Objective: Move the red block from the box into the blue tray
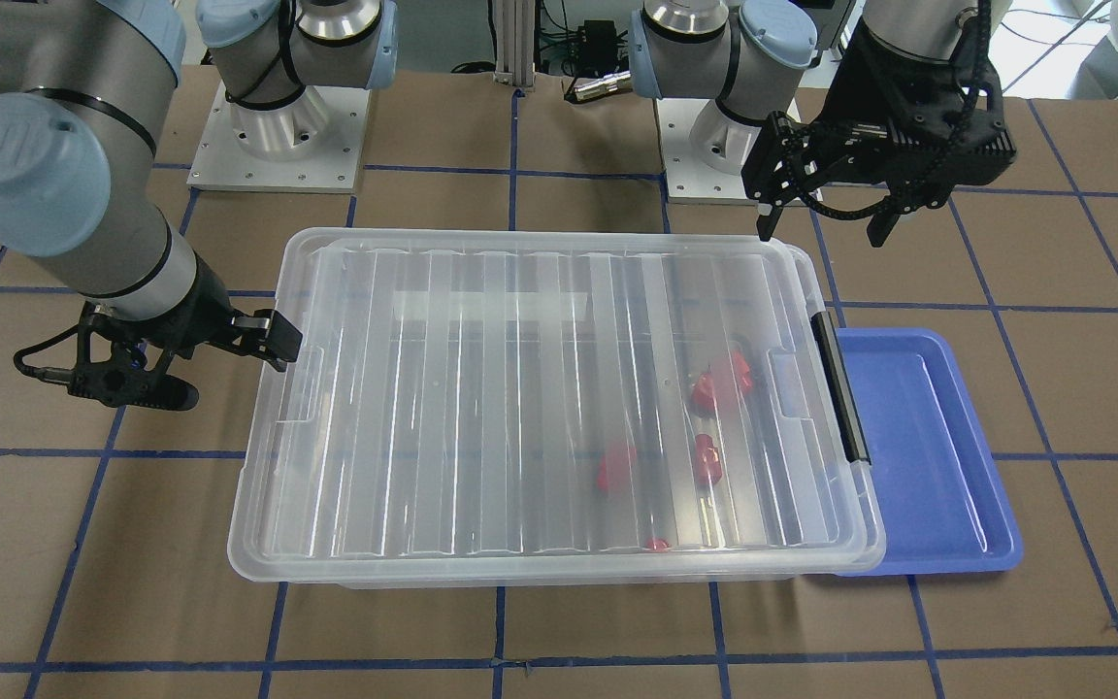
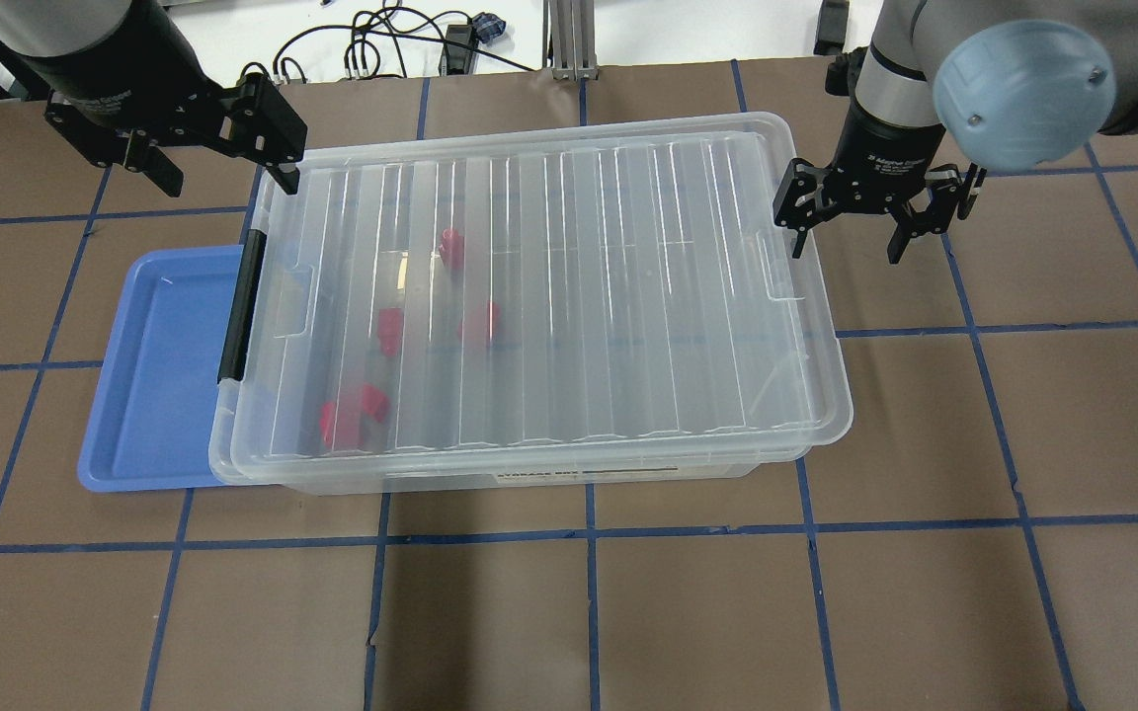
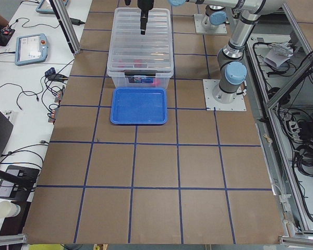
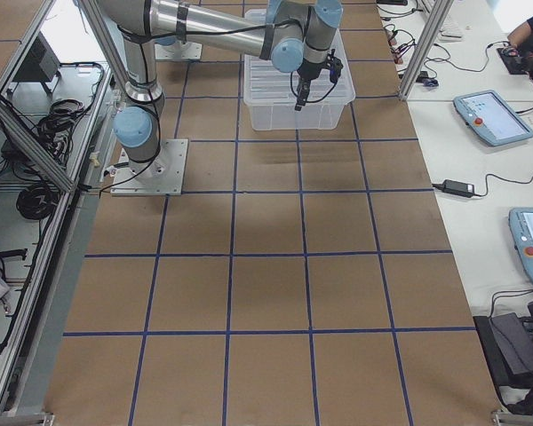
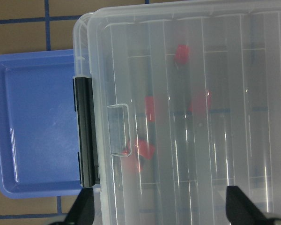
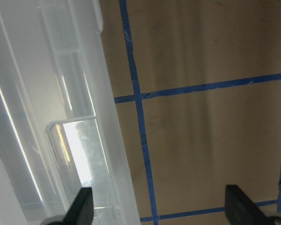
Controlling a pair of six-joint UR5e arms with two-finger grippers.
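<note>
Both of my grippers are empty with fingers spread wide. My left gripper (image 2: 225, 180) hangs above the corner of the clear storage box (image 2: 826, 375) at its latch end. My right gripper (image 2: 847, 249) hangs over the opposite short end, one finger above the rim and the other out over bare table. The ribbed lid (image 2: 628, 296) is seated and the black latch (image 2: 238, 306) lies flat against the end wall, so I judge the box shut. That explains the stance: one gripper posted at each short end, probably to free the latch and lift the lid, since nothing inside can be reached. Several red blocks lie loose on the box floor under the lid, all nearer my left gripper. A cluster is closest to it, two sit mid-floor (image 2: 390, 331) (image 2: 480, 321), and one lies farthest from it. The blue tray (image 2: 159, 375) holds nothing and sits just past the latch, to one side of my left gripper, placed for a short carry. I cannot tell whether it touches the box. No step of the task is done yet. The latch comes first.
</note>
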